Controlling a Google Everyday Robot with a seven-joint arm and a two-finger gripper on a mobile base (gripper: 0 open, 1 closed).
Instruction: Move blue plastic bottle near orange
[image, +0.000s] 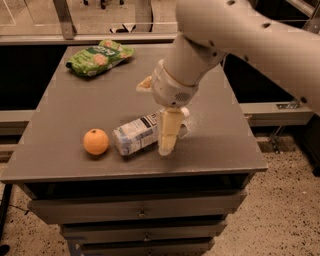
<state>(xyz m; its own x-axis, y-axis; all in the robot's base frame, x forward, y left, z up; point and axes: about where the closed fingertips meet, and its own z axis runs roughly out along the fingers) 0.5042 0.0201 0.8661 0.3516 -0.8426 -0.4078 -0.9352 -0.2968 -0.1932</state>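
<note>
Over the bottle (135, 136), end effector (155, 118) covers its neck.

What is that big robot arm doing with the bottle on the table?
The robot's pincer hangs over a bottle lying on its side on the table, fingers spread open, one in front of the bottle. An orange sits close by the bottle's bottom end, not touching. A green snack bag lies at the far corner.

My claw (156, 116) shows cream fingers (168, 131) above the dull grey surface (220, 135). Beneath it, the blue plastic bottle (136, 135) has a pale blue-and-white label. Beside the claw, the orange (96, 141) is plain orange. Beyond it, the snack bag (97, 57) is bright green.
</note>
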